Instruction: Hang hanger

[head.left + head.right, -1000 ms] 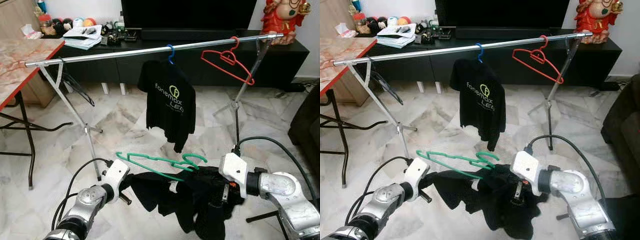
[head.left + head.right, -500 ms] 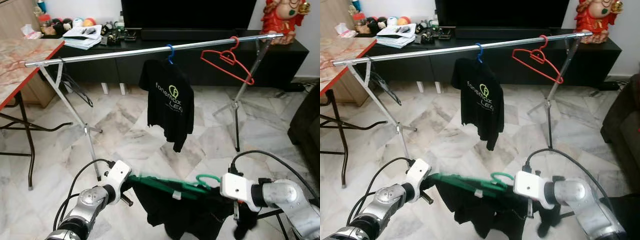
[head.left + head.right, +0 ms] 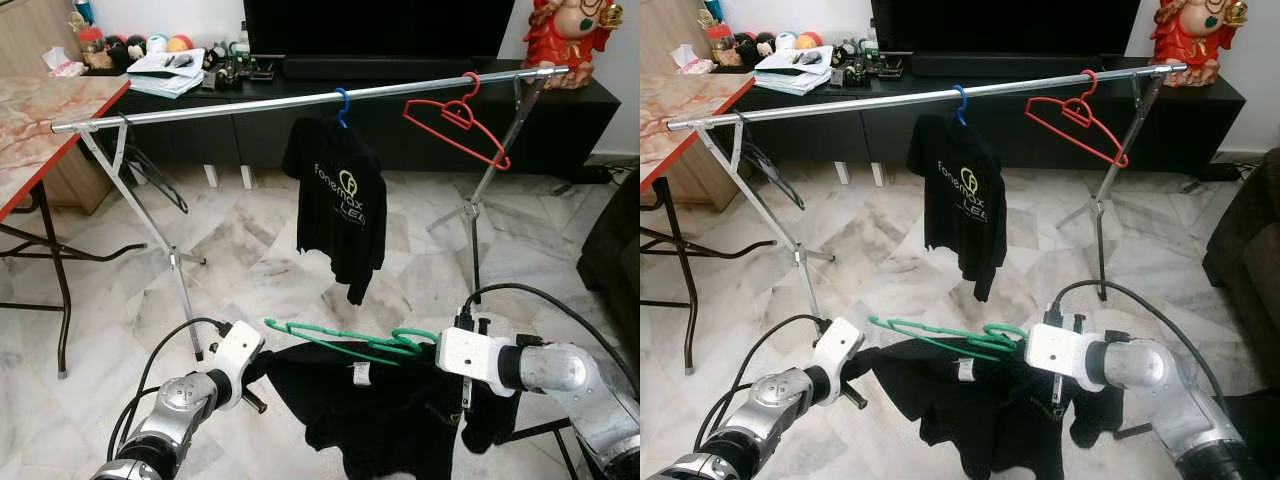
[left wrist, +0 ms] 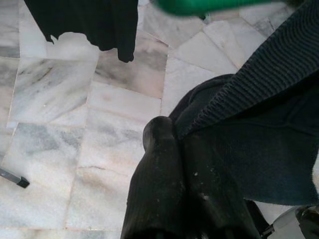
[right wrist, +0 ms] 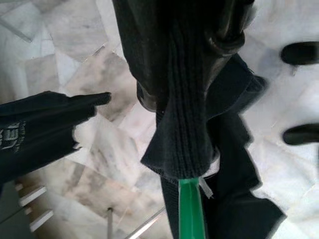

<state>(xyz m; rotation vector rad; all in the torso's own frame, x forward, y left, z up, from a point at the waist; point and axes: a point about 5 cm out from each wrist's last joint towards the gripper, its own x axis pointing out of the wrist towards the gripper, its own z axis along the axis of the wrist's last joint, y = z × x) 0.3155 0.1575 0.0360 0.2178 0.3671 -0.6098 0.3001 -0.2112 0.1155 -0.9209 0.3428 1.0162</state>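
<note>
Both grippers, left [image 3: 252,366] and right [image 3: 466,395], are clamped on the black shirt [image 3: 380,410], which carries the green hanger [image 3: 345,340], low and near, well short of the rail [image 3: 300,100]. Lifting and hooking it on remain.

The left gripper's [image 3: 262,368] fingertips are buried in the black garment [image 3: 390,410], whose lower hem is cut off by the head views' bottom edge. The right gripper's [image 5: 192,64] fingers are wrapped by the ribbed collar. The green hanger [image 4: 199,5] is blurred and cropped in the left wrist view. Small items on the TV console [image 3: 200,70] cannot be identified.
</note>
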